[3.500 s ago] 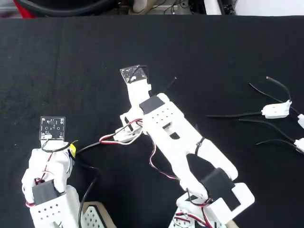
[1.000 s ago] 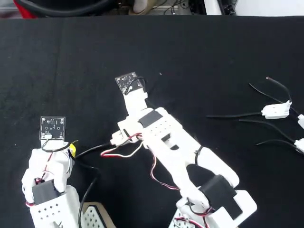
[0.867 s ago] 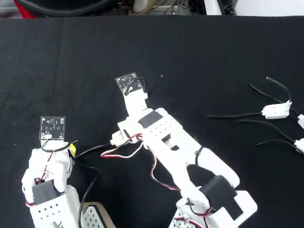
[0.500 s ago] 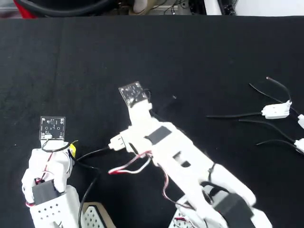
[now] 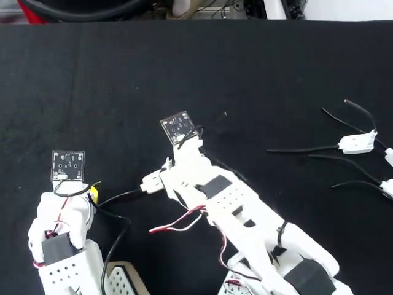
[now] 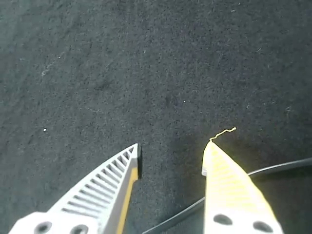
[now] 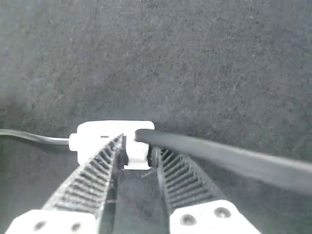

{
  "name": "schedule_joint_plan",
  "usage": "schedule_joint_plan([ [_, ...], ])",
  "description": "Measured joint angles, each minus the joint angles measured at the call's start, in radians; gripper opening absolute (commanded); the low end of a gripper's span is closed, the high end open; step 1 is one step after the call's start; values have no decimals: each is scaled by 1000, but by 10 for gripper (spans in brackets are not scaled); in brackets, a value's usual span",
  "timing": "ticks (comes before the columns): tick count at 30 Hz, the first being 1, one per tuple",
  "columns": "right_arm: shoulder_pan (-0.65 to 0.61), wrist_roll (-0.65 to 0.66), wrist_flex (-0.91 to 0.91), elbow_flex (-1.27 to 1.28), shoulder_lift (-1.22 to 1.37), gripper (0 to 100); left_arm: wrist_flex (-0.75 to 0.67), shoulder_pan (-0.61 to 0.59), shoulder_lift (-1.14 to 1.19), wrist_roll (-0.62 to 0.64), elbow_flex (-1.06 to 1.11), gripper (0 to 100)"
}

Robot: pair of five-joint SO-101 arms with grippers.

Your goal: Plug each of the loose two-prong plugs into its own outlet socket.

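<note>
While the right gripper (image 7: 136, 141) pinches a white two-prong plug (image 7: 102, 139) over the black cloth (image 7: 195, 58) (thin cord (image 7: 34, 138) trailing off), the left gripper (image 6: 170, 153) hangs spread; more plugs lie far right.

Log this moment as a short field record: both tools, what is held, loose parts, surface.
left tool: open, above the cloth, a black cable running under it
right tool: shut on white connector
loose plugs: white, with black wires, lying near the right edge of the high view
table: covered in black cloth
</note>
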Motion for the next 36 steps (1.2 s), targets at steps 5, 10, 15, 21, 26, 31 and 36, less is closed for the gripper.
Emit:
schedule_joint_plan([
  [5,2,0,31,-11,-3,11,0,0,0,0,0,215],
  [10,5,0,199,-104,-2,11,0,0,0,0,0,215],
  [15,31,0,305,-180,15,11,0,0,0,0,0,215],
  [21,43,2,393,-279,18,11,0,0,0,0,0,214],
  [26,52,12,397,-307,18,11,0,0,0,0,0,214],
  [31,78,14,397,-338,18,11,0,0,0,0,0,216],
  [36,61,14,416,-385,-51,11,0,57,0,0,0,213],
])
